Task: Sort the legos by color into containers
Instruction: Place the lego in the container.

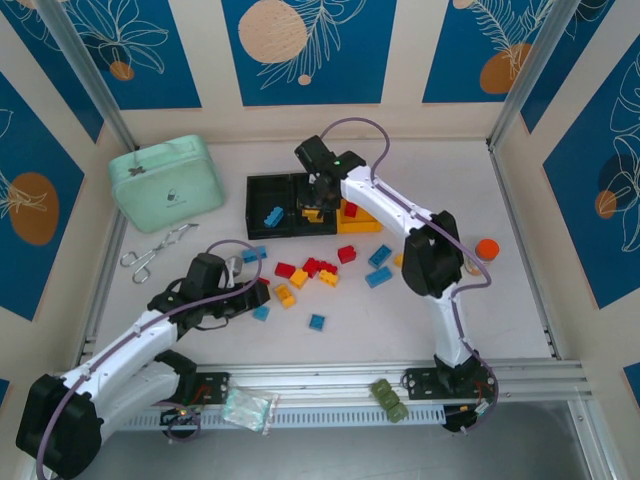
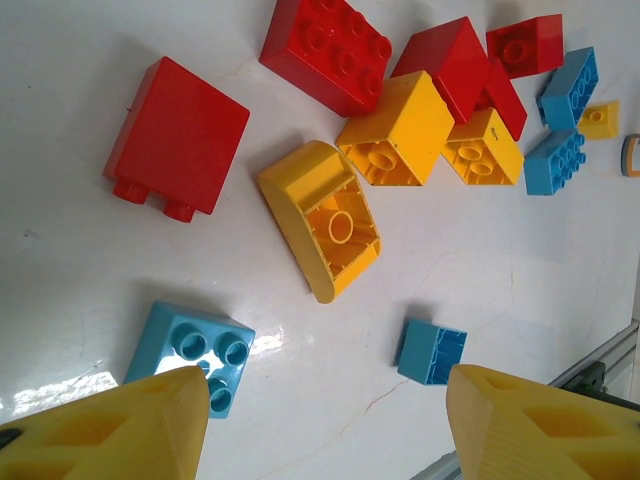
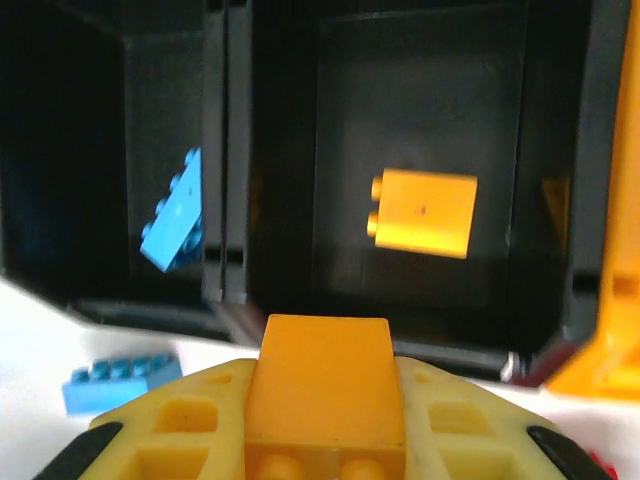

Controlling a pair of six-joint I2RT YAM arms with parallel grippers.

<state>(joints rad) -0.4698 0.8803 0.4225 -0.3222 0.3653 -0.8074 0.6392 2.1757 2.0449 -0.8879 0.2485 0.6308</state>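
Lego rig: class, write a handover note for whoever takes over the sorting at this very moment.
Right gripper: shut on a yellow brick, above the middle bin.
Left gripper: open, empty, above the loose bricks.
Done: a blue brick in the left bin, a second yellow brick in the middle bin, a red brick in the yellow bin.
Left: drop the held brick, then sort the red, yellow and blue ones on the table.
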